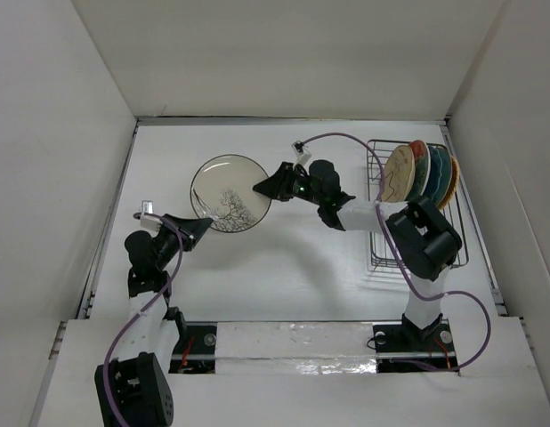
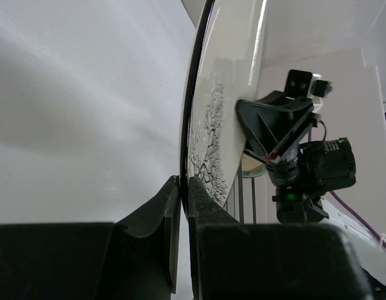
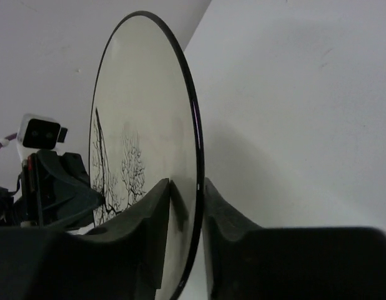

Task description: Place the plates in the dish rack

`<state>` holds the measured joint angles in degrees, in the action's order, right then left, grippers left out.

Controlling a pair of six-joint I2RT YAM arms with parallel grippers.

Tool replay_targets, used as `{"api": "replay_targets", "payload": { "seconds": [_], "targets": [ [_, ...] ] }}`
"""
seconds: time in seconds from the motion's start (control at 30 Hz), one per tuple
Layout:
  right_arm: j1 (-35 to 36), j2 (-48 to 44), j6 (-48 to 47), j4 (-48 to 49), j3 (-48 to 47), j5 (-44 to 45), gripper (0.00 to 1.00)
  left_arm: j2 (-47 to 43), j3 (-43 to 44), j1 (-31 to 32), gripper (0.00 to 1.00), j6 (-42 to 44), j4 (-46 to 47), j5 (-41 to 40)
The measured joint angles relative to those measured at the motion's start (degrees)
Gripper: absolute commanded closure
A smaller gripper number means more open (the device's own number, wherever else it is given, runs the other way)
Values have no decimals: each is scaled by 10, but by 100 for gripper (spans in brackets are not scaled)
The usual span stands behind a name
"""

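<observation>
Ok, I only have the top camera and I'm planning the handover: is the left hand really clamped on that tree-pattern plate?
Observer: Yes. In its wrist view the left hand has its fingers closed on both faces of the plate at the rim.
Operator: And the right hand?
Observer: Its wrist view shows the right hand with a finger on each side of the rim; whether they press it I cannot tell.
</observation>
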<state>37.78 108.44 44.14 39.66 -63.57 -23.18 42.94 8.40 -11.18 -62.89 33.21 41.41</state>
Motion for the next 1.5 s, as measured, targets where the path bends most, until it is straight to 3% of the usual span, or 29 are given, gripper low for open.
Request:
{"api": "replay_targets", "payload": {
  "seconds": [0.03,0.07,0.2,0.23,0.27,0.37,0.47,0.57,0.7,0.83,1.07,1.23,1.5],
  "targets": [
    [0,0,12,10,7,-3,93,0,3,-1,100,3,-6,4],
    [-3,-2,28,22,10,-12,100,-1,7,-3,100,10,-20,4],
    [-9,-38,39,41,19,-40,100,-16,55,0,100,58,-116,29],
    [-14,-52,41,43,26,-44,100,-21,76,5,94,74,-141,32],
    [-21,-72,43,42,33,-50,100,-26,100,12,71,93,-158,34],
    [-44,-147,19,1,45,-73,100,-34,163,50,48,149,-182,48],
    [-79,-237,-35,-98,45,-81,100,-46,204,82,38,202,-205,43],
    [-129,-331,-92,-210,34,-35,100,-54,237,119,33,259,-249,11],
    [-171,-418,-162,-346,-6,101,100,-67,259,184,32,326,-296,-40],
    [-175,-475,-230,-470,-43,303,100,-91,259,229,27,377,-337,-82],
    [-192,-418,-348,-635,-160,557,100,-119,263,257,25,420,-392,-168],
    [-202,-358,-402,-680,-202,643,100,-134,264,262,25,424,-411,-209],
    [-213,-300,-420,-707,-200,657,100,-139,264,262,25,424,-419,-226]
  ]
}}
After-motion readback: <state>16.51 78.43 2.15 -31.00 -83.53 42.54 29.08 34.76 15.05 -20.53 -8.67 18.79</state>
